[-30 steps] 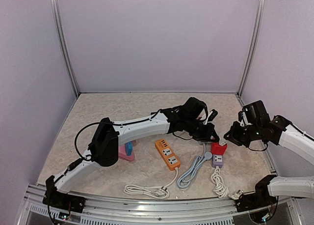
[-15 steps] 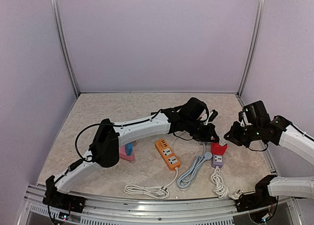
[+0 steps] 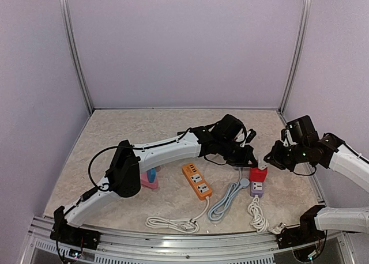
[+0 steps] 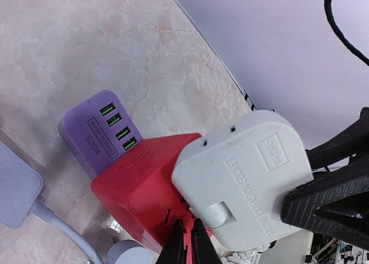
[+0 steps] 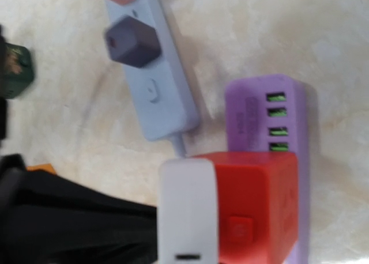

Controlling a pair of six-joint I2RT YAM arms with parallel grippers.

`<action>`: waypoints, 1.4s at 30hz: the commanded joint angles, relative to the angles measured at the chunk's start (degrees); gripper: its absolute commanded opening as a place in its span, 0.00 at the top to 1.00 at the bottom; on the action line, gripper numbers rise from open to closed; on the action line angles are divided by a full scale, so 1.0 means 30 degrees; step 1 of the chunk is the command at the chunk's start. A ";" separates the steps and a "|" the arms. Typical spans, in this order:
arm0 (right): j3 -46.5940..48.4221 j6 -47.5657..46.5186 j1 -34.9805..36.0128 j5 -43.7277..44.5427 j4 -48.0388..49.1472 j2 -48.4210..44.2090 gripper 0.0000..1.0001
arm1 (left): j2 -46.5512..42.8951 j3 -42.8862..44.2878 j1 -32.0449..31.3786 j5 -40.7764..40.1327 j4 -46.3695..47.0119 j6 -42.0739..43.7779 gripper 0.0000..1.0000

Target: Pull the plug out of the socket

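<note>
Extraction pending: plug (image 4: 242,177) seated in red adapter (image 4: 141,189). Right fingers (image 4: 323,203) apparently clamp it (only partly visible); left fingers (image 4: 177,245) narrow, empty. Next: firm straight pull.

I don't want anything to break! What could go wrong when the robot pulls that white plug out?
1. The white plug sits in a red adapter, which sits on the purple socket strip. A pull might lift the adapter or the whole strip along with the plug.
2. The right end effector seems to hold the plug only at one end, so it could slip off.
3. The left end effector is right beside it; the two could bump.
</note>
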 commanded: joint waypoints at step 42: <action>0.9398 -0.5887 -0.2609 0.8407 -0.0344 1.3187 1.00 | -1.8583 -2.0322 0.4163 -0.5425 0.0007 0.0026 0.91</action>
